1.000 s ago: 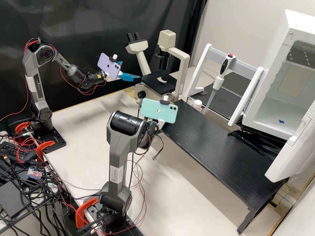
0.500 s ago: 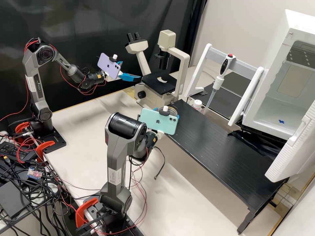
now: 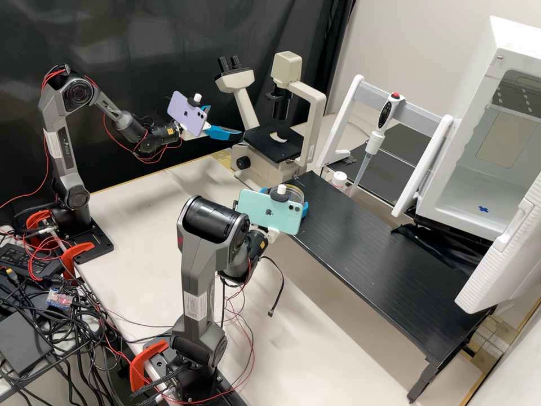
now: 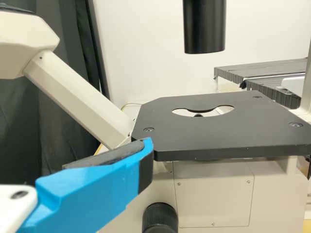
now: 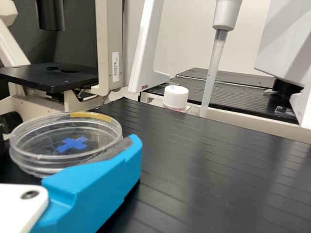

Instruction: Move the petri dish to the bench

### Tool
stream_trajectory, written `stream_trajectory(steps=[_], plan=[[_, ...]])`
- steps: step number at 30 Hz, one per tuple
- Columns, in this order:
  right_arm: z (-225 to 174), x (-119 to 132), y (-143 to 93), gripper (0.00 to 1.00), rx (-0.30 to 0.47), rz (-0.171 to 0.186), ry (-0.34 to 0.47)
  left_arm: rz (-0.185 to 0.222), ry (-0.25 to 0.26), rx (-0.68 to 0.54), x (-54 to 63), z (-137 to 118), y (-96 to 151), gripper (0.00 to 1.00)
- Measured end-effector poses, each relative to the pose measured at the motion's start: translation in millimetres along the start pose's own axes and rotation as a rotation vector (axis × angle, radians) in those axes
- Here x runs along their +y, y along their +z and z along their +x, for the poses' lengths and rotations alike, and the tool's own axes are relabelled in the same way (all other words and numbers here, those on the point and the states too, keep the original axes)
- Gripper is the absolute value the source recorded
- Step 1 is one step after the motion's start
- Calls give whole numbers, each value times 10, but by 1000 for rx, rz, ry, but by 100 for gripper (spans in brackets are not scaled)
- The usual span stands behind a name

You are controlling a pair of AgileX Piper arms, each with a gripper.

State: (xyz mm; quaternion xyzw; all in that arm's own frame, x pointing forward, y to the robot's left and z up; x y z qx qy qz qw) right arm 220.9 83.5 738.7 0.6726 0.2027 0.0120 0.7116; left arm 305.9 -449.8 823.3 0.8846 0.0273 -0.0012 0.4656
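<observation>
The right gripper (image 3: 305,210), mostly behind the green phone, is open around the petri dish (image 3: 295,193) near the far-left end of the black bench platform (image 3: 383,254). In the right wrist view, the clear round petri dish (image 5: 43,141), bearing a blue cross and a yellow strip, lies between the fingers of the right gripper (image 5: 68,153); one blue finger is at its side. Whether its underside touches anything cannot be told. The left gripper (image 3: 224,122) stands open and empty beside the microscope stage. In the left wrist view, a blue finger of the left gripper (image 4: 92,187) shows near that stage.
The microscope (image 3: 274,144) stands behind the platform's left end. A pipette (image 3: 378,129) hangs on a white stand, with a white-capped bottle (image 3: 338,179) beside it. An open white incubator (image 3: 473,206) is at the right. Pale tabletop (image 3: 141,225) lies before the arms.
The right arm has drawn back slightly, its phone now lower in the high view. The petri dish, hidden a second ago, came into sight behind the phone but did not move with the gripper. The left arm is still.
</observation>
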Motion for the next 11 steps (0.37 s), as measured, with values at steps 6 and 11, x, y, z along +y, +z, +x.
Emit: stream_trajectory(steps=[6,11], plan=[[-321,207,-101,100,46,1,100,0,0,0,0,0,0,100],[-728,539,-217,100,138,60,345,0,0,0,0,0,0,100]])
